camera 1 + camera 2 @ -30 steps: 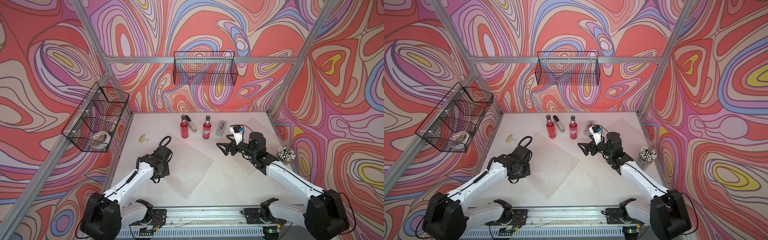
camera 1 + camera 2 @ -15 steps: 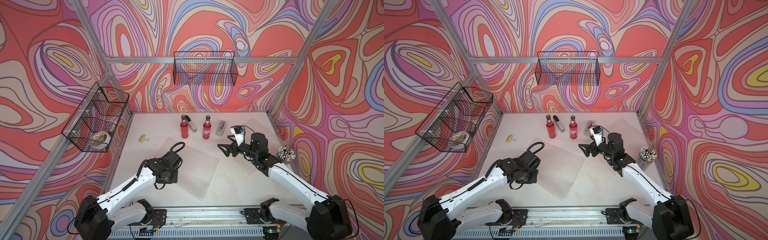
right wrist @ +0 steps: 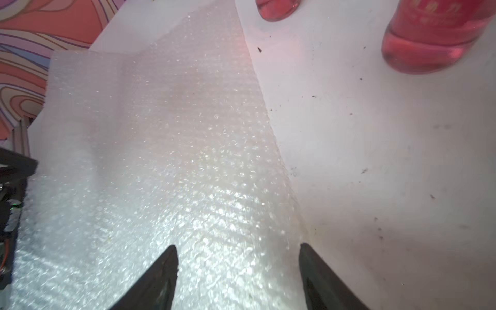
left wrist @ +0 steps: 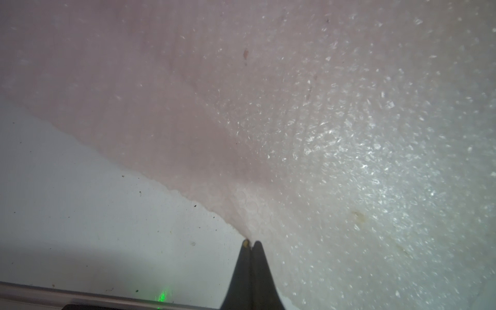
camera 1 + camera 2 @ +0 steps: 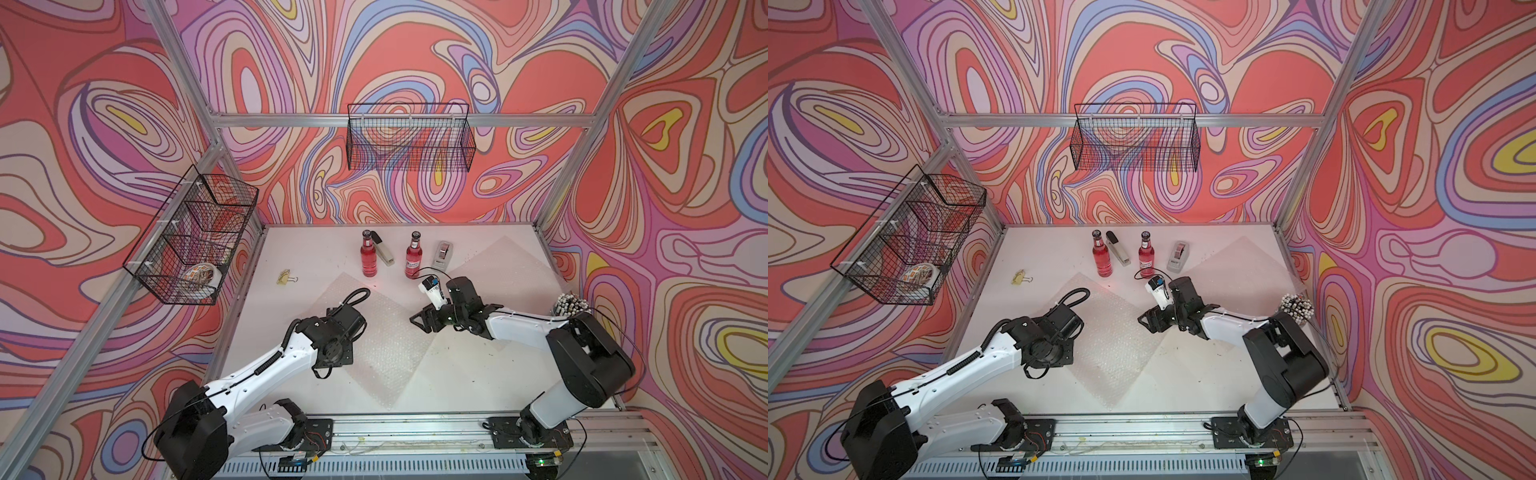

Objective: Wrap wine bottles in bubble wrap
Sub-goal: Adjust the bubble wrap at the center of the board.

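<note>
Two wine bottles stand upright at the back of the table, one plain and one with a white label; their bases show in the right wrist view. A bubble wrap sheet lies at the table's middle. My left gripper is shut on that sheet's left edge, which puckers at the fingertips. My right gripper is open and low over the sheet's right corner, with the sheet's edge running between its fingers. A second bubble wrap sheet lies at the back right.
A stapler lies between the bottles and a tape dispenser stands right of them. A binder clip lies at the left, and a cup of pens stands by the right wall. Wire baskets hang on the left wall and back wall.
My left arm has moved slightly back and to the right, dragging the middle sheet with it. My right gripper has come down over the sheet's right corner, and its jaws have narrowed.
</note>
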